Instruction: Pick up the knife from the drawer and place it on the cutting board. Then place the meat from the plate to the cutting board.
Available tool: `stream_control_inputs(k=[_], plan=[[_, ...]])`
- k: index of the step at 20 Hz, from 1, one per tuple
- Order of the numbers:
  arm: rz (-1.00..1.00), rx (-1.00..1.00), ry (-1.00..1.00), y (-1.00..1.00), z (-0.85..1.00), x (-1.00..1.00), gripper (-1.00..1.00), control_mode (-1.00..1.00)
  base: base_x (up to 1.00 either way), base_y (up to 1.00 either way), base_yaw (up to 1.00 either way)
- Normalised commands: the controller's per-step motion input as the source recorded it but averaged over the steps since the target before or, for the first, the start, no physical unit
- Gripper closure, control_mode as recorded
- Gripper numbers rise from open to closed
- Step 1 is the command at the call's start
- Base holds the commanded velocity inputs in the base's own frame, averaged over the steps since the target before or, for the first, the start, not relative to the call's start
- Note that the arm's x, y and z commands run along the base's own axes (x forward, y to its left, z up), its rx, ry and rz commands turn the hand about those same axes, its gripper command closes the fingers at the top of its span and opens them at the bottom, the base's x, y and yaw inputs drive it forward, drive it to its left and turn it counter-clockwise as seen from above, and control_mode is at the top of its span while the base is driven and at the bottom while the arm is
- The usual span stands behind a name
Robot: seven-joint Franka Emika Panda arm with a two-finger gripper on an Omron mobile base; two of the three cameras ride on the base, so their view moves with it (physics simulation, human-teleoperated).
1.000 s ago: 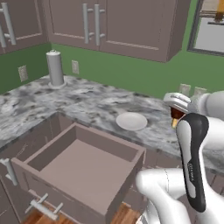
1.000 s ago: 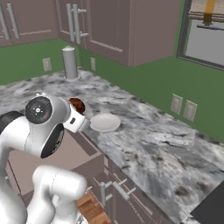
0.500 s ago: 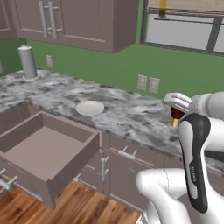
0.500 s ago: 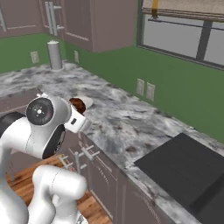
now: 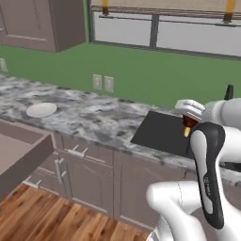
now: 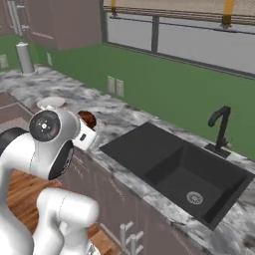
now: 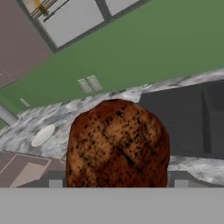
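My gripper [image 7: 117,183] is shut on the meat [image 7: 117,144], a dark reddish-brown lump that sits large in the middle of the hand view. From the base views the meat [image 5: 188,123] [image 6: 88,119] hangs at the gripper [image 5: 188,126] above the counter's front edge, just left of the sink. The white plate [image 5: 41,109] [image 6: 51,102] [image 7: 43,134] lies bare on the counter, far to the left. The drawer [image 5: 22,159] [image 7: 19,169] stands open at the lower left. The knife and the cutting board are out of view.
A black sink [image 6: 184,169] [image 5: 162,132] with a dark faucet [image 6: 220,125] is set into the grey marble counter [image 5: 94,120]. Wall outlets [image 5: 102,83] sit on the green wall under a window. Cabinet doors [image 5: 89,179] run below the counter. A grey canister [image 6: 22,58] stands far left.
The whole scene has slid left as the base moved right: drawer and plate went to the left edge and the sink came into view. The meat stays in the gripper.
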Motion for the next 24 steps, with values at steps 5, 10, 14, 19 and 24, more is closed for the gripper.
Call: stream_control_inputs(k=[5,10,14,19,24], plan=[[0.00,0.00,0.00,0.00,0.00,0.00,1.00,1.00,-0.44,-0.78,-0.60],[0.00,0.00,0.00,0.00,0.00,0.00,1.00,1.00,-0.46,-0.82,-0.60],[0.00,0.00,0.00,0.00,0.00,0.00,1.00,1.00,-0.42,-0.76,-0.63],[0.00,0.00,0.00,0.00,0.00,0.00,1.00,1.00,-0.14,-0.84,-0.34],[0.00,0.00,0.00,0.00,0.00,0.00,1.00,1.00,0.47,-0.43,0.06]])
